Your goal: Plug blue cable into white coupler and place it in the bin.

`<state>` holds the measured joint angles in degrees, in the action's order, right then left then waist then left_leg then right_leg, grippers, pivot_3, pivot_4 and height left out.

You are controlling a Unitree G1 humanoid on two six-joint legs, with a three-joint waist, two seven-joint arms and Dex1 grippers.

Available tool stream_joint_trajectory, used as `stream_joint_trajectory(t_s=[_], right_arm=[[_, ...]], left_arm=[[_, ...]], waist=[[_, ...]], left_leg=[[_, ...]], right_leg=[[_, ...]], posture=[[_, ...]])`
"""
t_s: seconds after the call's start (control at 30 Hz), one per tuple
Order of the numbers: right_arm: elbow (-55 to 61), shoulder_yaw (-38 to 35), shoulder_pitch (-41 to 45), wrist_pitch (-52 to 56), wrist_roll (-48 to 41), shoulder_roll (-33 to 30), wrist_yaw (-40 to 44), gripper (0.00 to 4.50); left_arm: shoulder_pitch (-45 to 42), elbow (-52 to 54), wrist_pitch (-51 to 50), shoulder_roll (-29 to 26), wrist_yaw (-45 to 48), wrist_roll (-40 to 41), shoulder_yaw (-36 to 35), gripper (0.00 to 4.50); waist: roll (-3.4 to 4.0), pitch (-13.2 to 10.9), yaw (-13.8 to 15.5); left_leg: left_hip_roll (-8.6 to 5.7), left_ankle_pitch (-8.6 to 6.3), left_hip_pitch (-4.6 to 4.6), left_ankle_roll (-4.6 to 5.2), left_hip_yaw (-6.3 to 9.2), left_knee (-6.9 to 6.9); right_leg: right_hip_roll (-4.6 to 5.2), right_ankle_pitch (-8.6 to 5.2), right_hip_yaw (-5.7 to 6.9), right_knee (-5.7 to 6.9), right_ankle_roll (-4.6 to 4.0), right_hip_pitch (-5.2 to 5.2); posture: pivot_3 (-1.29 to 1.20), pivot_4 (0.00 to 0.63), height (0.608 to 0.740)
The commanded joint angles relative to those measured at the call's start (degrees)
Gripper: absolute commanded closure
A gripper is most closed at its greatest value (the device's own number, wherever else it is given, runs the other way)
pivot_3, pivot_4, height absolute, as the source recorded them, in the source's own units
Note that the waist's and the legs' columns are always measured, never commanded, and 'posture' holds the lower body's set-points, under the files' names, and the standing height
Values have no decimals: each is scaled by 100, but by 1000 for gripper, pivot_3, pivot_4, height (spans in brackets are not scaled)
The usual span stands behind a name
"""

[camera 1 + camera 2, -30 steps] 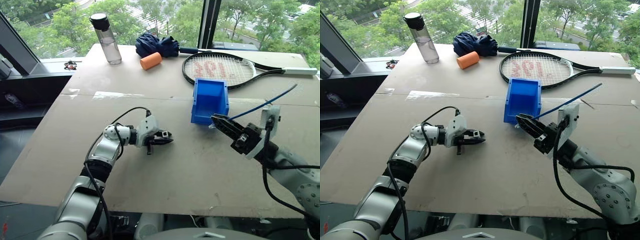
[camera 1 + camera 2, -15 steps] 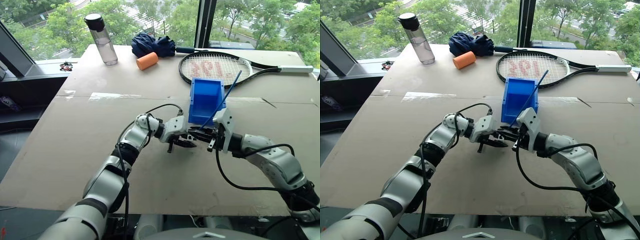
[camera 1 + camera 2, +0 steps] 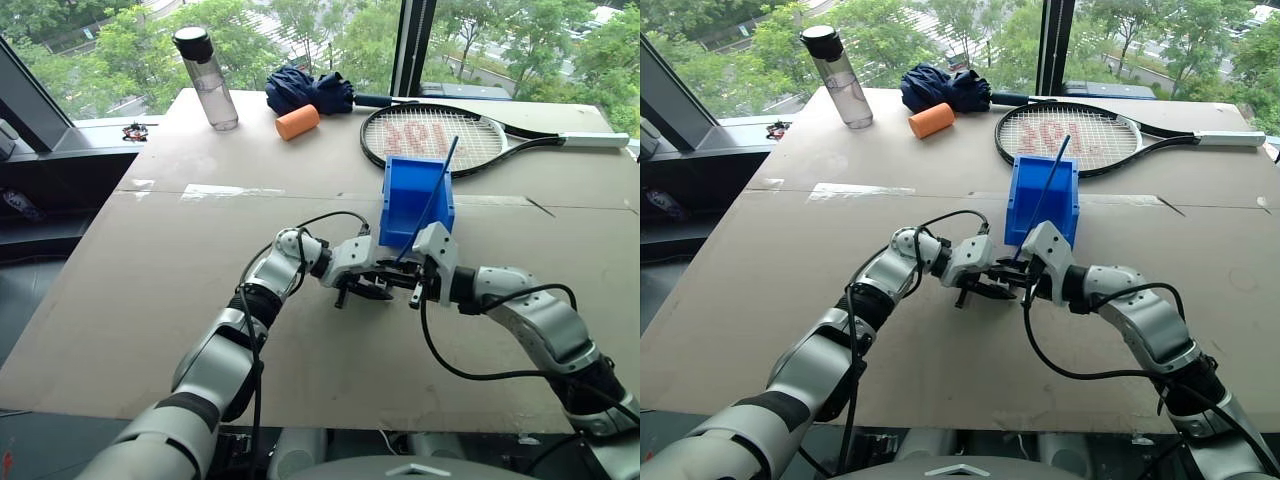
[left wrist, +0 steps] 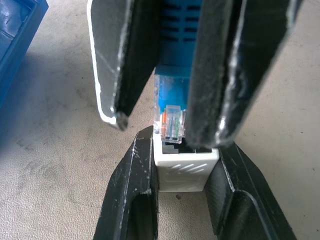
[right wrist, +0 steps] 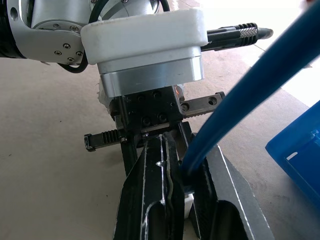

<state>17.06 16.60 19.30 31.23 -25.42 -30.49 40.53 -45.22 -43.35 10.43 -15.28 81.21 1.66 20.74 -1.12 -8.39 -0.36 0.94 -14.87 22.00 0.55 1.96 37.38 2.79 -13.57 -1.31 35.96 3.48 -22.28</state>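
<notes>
Blue cable: thin, light and springy; its free length rises toward 1 o'clock over the bin, so it will likely whip about if moved fast. Best held at the boot just behind the plug, as it is.
Clear plug: small and brittle-looking; its tip sits at the mouth of the socket, apparently not fully seated.
White coupler: tiny, smooth, rigid plastic, likely slippery; take it by its flat sides, socket left clear.
Left gripper: fingers narrow, pinching the coupler on both sides.
Right gripper: fingers closed tight on the cable's plug end.
Where they meet: just above the table, at 6 o'clock from the bin.
Bin: bright blue, open-topped, light enough to slide if bumped.
Surface: pale scuffed table, flat and bare near the hands.
Room: racket at 12 o'clock of the bin; bottle, orange roll and dark-blue cloth toward 10 to 11 o'clock; windows and trees beyond.
</notes>
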Motion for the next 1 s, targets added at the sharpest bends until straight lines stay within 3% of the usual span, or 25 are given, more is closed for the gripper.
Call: stream_joint_trajectory(t_s=[0.03, 0.7, 1.0], right_arm=[[70, 77, 19, 163, 100, -67, 213, 4500], [-589, 1025, 240, 645, 1229, -144, 496, 4500], [-572, 872, 208, 691, 1269, -174, 571, 4500]], left_arm=[[-148, 74, 13, 84, -16, 36, -86, 3897], [-227, -54, 64, 214, -69, -67, -110, 3897], [-8, 207, -209, 279, -272, 10, -217, 3897]], waist=[[0, 0, 0], [-8, 14, 14], [-9, 32, 19]], left_leg=[[0, 0, 0, 0, 0, 0], [-2, 0, -16, 0, 3, 1], [-2, 0, -21, 0, 4, 2]], right_leg=[[0, 0, 0, 0, 0, 0], [1, 0, 3, 1, 0, 16], [2, 0, 3, 4, 0, 21]], posture=[[0, 150, 740], [0, 150, 740], [0, 150, 740]])
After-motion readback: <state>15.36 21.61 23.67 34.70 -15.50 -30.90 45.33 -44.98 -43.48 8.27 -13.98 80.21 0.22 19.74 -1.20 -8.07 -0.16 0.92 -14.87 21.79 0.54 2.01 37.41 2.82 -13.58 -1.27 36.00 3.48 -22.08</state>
